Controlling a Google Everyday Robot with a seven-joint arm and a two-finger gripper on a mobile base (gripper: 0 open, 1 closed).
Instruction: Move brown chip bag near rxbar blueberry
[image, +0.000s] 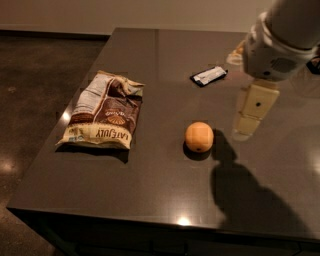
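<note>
Camera view: dark floor (30, 75) at far left of frame; the dark bench (150, 190) fills the rest.

Left-centre of frame: brown chip bag (102, 112) lies flat on the bench near its left edge, crinkled, lettered end toward the bottom of frame. Nothing is touching it.

Centre, slightly right: round orange fruit (199, 136) sits alone on the bench, well apart from the bag.

Upper centre-right: rxbar blueberry (209, 76) lies flat and at an angle, dark wrapper with a white label. It is well apart from the bag. The fruit sits lower in frame, roughly between the two.

Right of frame: the arm (280, 40) enters from the upper right corner. The gripper (249, 117) hangs pointing down over the bench, just right of the fruit and lower right of the bar, with its shadow falling toward the bottom of frame. It carries nothing. It is released, not clenched.

Step, as a judgement: approach, before any grasp. The bag is not yet touched, so the task is at its start.

The next move calls for the gripper to travel left across the frame, clearing the fruit so it doesn't roll. It then descends on the bag and pinches a crinkled edge or the body. After that the bag goes toward upper right and is set just beside the bar, not on it. The bag looks slack and may fold or slip in the grip.
</note>
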